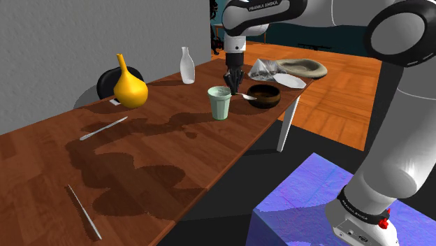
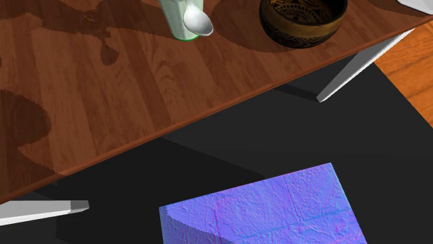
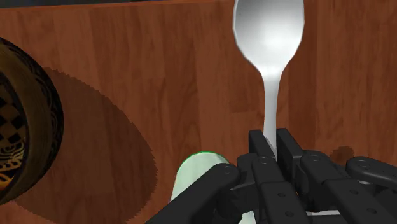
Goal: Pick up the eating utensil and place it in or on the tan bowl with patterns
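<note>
Above wooden table (image 1: 161, 161), claw (image 3: 271, 141) clamps spoon (image 3: 270, 32) near patterned bowl (image 2: 302, 29); grey wall (image 1: 70, 42), orange floor (image 1: 339, 94) beyond

On the brown wooden table (image 1: 161, 161), you are seeing a pale green cup (image 1: 219, 103) standing at the shoulder view's middle, a yellow gourd-shaped vase (image 1: 131, 89) and a white bottle (image 1: 186, 68) sitting along the far edge.

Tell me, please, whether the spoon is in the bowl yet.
Out: the gripper clasps the spoon by its handle over bare table, with the bowl off to one side.
</note>
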Robot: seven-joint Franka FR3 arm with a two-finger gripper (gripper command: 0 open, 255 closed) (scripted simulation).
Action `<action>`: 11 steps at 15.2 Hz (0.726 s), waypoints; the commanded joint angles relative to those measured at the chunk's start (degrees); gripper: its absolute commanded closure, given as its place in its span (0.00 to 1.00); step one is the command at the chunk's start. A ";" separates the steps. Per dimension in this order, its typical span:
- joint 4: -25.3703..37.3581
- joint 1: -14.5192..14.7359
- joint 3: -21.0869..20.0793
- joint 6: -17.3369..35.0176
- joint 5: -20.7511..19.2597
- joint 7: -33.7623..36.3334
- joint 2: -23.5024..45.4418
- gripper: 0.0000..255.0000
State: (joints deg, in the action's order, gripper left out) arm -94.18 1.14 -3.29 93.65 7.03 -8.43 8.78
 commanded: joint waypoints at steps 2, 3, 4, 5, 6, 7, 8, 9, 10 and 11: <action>2.76 -2.22 1.68 -1.50 -0.47 -3.76 1.73 1.00; 3.44 -2.95 2.21 -1.88 -0.59 -4.97 2.18 1.00; 4.21 -3.69 2.73 -2.28 -0.72 -6.17 2.68 1.00; 5.05 -4.43 3.24 -2.70 -0.84 -7.37 3.24 1.00; 5.97 -5.17 3.74 -3.13 -0.95 -8.55 3.86 1.00; 6.98 -5.91 4.22 -3.58 -1.06 -9.73 4.54 1.00; 8.08 -6.66 4.70 -4.06 -1.15 -10.90 5.28 1.00; 9.27 -7.42 5.17 -4.57 -1.24 -12.07 6.08 1.00; 10.56 -8.17 5.63 -5.10 -1.31 -13.22 6.95 1.00; 11.94 -8.95 6.07 -5.66 -1.37 -14.36 7.88 1.00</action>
State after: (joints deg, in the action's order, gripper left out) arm -83.42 -7.05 2.33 88.63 5.75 -21.59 16.01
